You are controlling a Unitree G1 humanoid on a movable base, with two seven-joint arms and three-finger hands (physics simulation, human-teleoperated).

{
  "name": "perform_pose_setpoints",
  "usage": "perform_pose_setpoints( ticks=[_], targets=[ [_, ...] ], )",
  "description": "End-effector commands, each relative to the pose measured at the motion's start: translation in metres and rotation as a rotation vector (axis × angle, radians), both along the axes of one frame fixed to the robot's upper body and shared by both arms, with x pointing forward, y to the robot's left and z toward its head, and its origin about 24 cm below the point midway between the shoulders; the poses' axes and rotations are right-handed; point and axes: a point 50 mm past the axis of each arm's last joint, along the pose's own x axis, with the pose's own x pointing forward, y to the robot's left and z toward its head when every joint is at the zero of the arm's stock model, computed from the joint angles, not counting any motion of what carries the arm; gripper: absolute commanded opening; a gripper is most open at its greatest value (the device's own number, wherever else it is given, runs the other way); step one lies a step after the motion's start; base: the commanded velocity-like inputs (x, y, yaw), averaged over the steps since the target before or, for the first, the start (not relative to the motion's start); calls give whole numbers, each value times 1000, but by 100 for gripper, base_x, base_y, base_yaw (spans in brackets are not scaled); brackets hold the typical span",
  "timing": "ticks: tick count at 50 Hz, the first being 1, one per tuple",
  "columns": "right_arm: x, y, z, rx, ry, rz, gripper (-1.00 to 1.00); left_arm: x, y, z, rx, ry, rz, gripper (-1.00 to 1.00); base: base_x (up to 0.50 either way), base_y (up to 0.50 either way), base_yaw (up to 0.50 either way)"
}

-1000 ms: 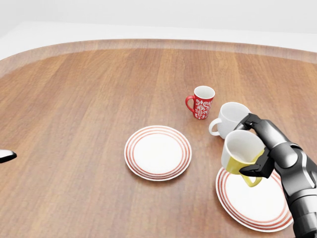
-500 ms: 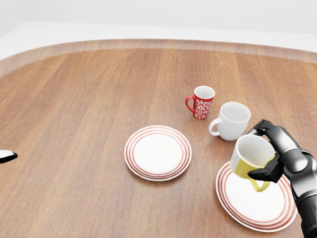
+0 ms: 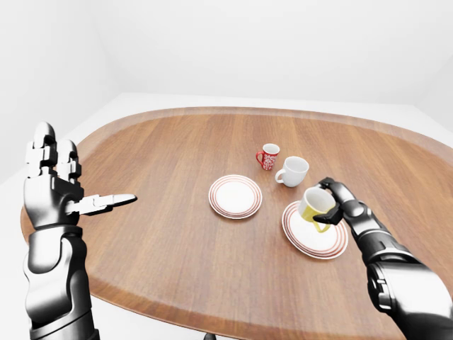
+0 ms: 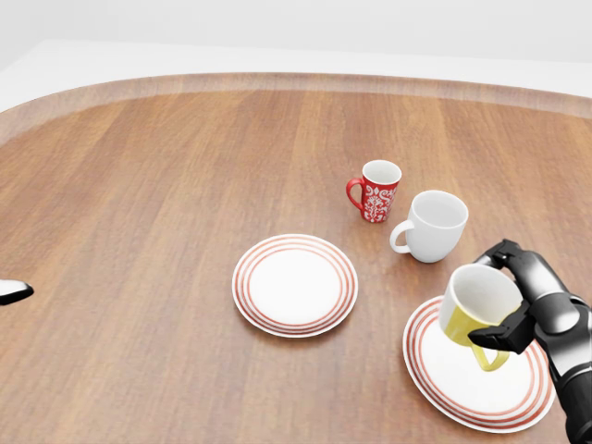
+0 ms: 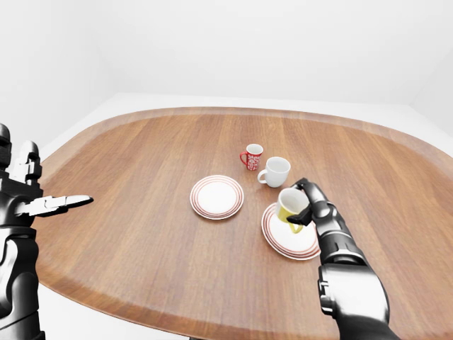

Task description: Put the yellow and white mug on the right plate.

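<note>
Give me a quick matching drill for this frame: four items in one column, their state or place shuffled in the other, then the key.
Items:
1. yellow and white mug
2. red mug
3. left plate
4. left hand

States:
A. bare, nothing on it
B. raised off the table, fingers open
C. tilted, gripped by the right hand over the right plate
D. upright on the table beside the white mug

Pairs: 1-C, 2-D, 3-A, 4-B
</note>
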Motion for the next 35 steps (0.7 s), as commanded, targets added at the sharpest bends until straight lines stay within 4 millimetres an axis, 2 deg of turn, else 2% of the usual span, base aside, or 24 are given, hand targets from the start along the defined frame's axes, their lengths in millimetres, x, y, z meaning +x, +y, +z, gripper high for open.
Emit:
perform_pose_setpoints(
  ticks=[1, 10, 35],
  targets=[
    [-2, -1, -4, 2, -1, -29, -100, -1, 0, 1, 3, -5, 0, 100, 0, 0, 0],
    [-5, -1, -9, -11, 6, -44, -100, -2, -1, 2, 7, -11, 0, 100, 0, 0, 0],
    [-6, -4, -7, -78, -20, -77, -100, 0, -1, 0, 2, 1, -1, 100, 0, 0, 0]
  ],
)
